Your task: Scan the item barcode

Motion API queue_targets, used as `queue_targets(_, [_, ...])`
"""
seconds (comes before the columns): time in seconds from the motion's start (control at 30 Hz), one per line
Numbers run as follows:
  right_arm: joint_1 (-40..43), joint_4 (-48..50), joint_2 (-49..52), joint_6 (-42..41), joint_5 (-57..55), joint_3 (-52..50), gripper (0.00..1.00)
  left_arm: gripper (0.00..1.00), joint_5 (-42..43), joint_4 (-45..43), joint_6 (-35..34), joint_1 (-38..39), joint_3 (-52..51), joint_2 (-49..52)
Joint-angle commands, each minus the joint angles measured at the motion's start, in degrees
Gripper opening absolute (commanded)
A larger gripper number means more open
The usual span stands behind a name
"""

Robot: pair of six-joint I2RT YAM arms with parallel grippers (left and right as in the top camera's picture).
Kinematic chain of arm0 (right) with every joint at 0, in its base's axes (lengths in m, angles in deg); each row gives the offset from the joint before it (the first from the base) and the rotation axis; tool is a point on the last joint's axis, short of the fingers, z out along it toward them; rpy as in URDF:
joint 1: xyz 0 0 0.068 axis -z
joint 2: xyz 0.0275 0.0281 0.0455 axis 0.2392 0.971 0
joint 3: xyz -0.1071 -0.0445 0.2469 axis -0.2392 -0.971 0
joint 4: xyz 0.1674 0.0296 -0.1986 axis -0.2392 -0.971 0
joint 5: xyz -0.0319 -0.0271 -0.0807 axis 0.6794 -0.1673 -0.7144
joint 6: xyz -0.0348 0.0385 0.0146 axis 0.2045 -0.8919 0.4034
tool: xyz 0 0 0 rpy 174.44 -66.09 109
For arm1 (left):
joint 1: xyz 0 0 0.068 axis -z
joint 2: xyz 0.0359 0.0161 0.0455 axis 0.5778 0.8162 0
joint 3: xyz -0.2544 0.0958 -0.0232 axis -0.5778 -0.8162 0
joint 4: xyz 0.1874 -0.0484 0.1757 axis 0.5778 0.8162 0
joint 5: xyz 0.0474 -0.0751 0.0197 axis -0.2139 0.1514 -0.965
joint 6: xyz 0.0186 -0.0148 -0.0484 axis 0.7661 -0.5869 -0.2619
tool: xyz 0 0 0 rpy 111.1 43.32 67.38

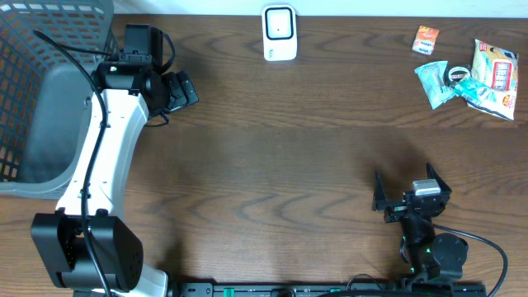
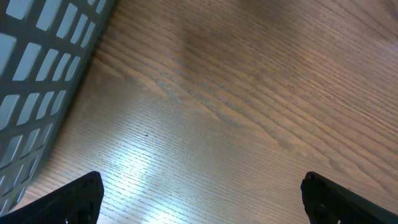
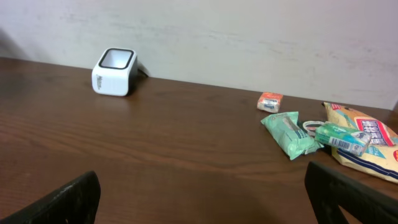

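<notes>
- left gripper (image 1: 182, 91) has its fingers spread wide apart and nothing between them; it is over bare wood just beside the grey mesh basket (image 1: 25, 74)
- in the left wrist view both black fingertips (image 2: 78, 196) sit at the bottom corners, with only wood grain between them and the basket wall at the left edge
- right gripper (image 1: 410, 188) also has its jaws wide apart and holds nothing; it is well above the near right side of the table (image 1: 289, 148)
- in the right wrist view the fingertips (image 3: 65, 199) frame the far part of the table, touching nothing
- white barcode scanner (image 1: 280, 33) stands upright at the far edge, about mid table, well apart from both grippers
- the items to scan lie in a loose cluster in the far right corner, none of them held
- small orange packet (image 1: 426, 39) lies alone, just behind the teal wrapper
- teal wrapper (image 1: 431, 81) lies flat and crumpled, near the others
- green pack (image 1: 472, 89) lies against the yellow and white snack bag (image 1: 495, 68) and partly overlaps it
- the green pack has a pale label on its side in the right wrist view, too small to tell if it is a barcode
- left arm (image 1: 103, 157) is white and reaches from the near left corner up along the basket
- the cluster is well apart from the scanner and far from the left gripper, and the right gripper is nearer to it
</notes>
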Motion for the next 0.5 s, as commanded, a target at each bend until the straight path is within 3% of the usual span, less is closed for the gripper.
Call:
queue_targets(0.0, [0.39,-0.28,-0.5,-0.02,-0.7,-0.24,0.99,1.0,-0.74,0.15,0.37,-0.2,0.24,0.26])
queue_targets(0.47, [2.78,-0.28,-0.5,-0.02,-0.87,-0.24,0.99,1.0,-0.74,0.15,0.37,-0.2,0.24,0.26])
